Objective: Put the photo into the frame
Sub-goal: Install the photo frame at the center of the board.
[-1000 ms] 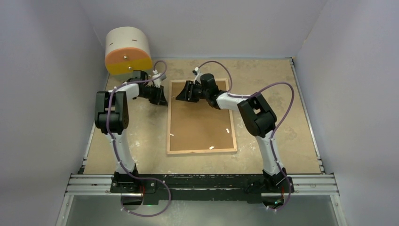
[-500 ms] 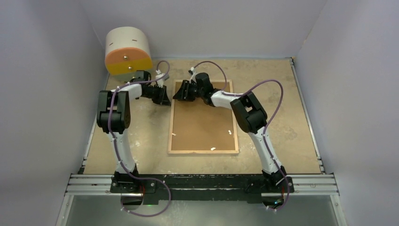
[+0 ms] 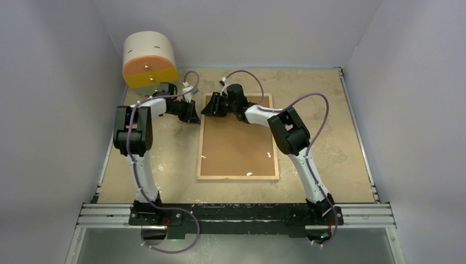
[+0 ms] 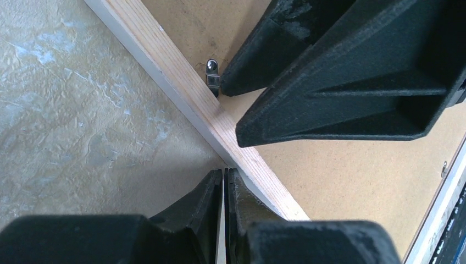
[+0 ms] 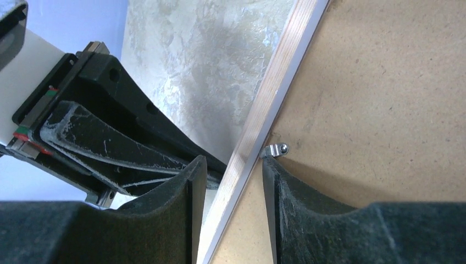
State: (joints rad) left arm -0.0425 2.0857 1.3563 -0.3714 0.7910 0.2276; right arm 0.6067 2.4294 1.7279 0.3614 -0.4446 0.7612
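Note:
The frame [image 3: 237,177] lies face down mid-table with its wooden rim up and a brown backing board [image 3: 236,143] inside it. The photo is not in view. My left gripper [image 3: 192,117] is shut and empty, its tip [image 4: 225,171] against the outer side of the frame's left rim [image 4: 176,71] near the far corner. My right gripper [image 3: 206,110] is open and straddles that rim [image 5: 275,82]. Its midpoint is over the rim [image 5: 233,160], one finger is outside, and the other is on the board touching a metal clip [image 5: 277,149]. The clip also shows in the left wrist view [image 4: 212,74].
A white and orange cylinder [image 3: 149,58] stands at the back left, close behind my left arm. The metal rail [image 3: 236,212] with both arm bases runs along the near edge. Grey walls close in the left, right and back sides.
My right gripper has moved left from over the backing board to the frame's left rim by the clip. My left gripper has edged right to the rim. The frame shifted slightly.

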